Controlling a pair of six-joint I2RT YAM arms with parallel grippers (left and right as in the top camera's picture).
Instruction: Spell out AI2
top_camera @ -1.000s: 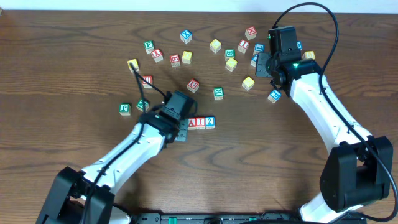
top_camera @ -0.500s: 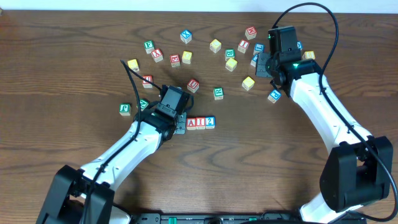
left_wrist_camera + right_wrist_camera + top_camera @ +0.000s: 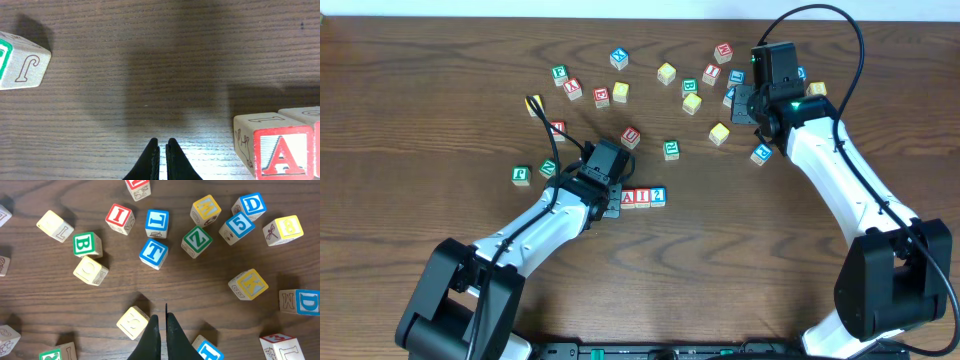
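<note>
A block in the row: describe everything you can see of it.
The A block is a pale wooden cube. Its top face has a red border and a red A, and a side face has a line drawing. It lies flat on the table, at the left end of the row, against the I block. The shut left gripper is beside it, not touching.

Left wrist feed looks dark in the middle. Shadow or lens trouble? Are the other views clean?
Left wrist: a soft shadow on the table, not blur; the grain and the A block are sharp, with mild glare beside the left hand. Right wrist: even light, letters crisp, short block shadows. Overhead: even, no glare, though the letters are small.
</note>
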